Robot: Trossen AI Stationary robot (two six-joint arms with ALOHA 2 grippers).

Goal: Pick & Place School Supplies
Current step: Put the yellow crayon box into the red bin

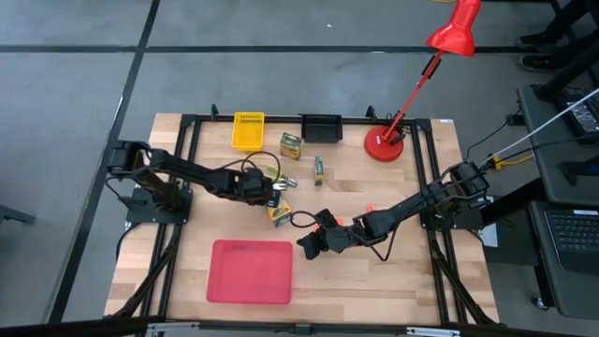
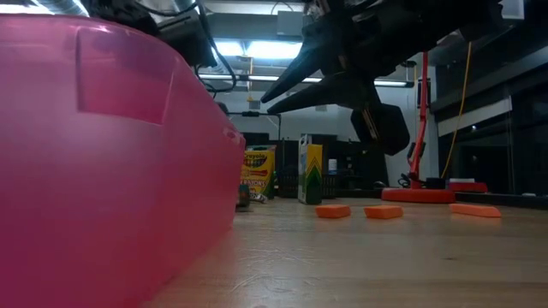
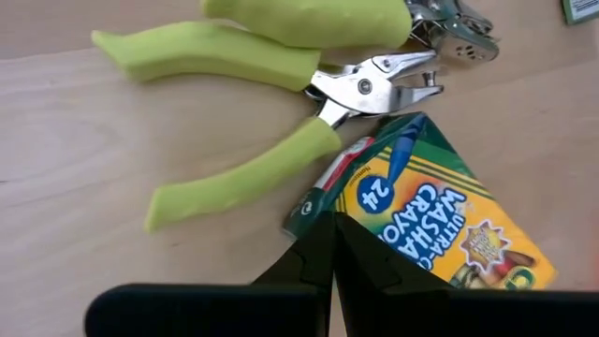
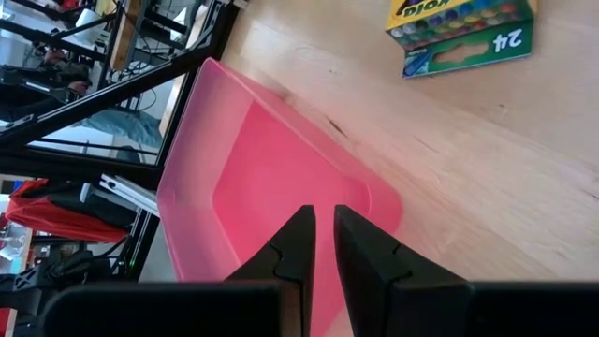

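My left gripper (image 1: pixel 273 195) is shut at mid-table; its tips (image 3: pixel 332 234) hang over the corner of a green-and-yellow crayon box (image 3: pixel 440 225) lying flat on the wood. Two yellow-green punch pliers with metal tips (image 3: pixel 234 187) lie just past that box. My right gripper (image 1: pixel 307 243) is open by a narrow gap and holds nothing. It hovers (image 4: pixel 323 225) above the right rim of the red tray (image 4: pixel 262 178). Two more crayon boxes (image 2: pixel 259 174) stand upright farther back. Orange pieces (image 2: pixel 383 211) lie flat on the table. My left gripper's shut fingertips (image 3: pixel 318 239) stand above the corner of the crayon box (image 3: pixel 374 211), coming down at a slant from the table's left. Whether they touch the box, I cannot tell.
The red tray (image 1: pixel 251 271) sits at the near edge. A yellow basket (image 1: pixel 248 131) and a black bin (image 1: pixel 321 126) stand along the far edge. The red lamp's base (image 1: pixel 385 143) is at the far right. Bare wood lies to the right of the tray.
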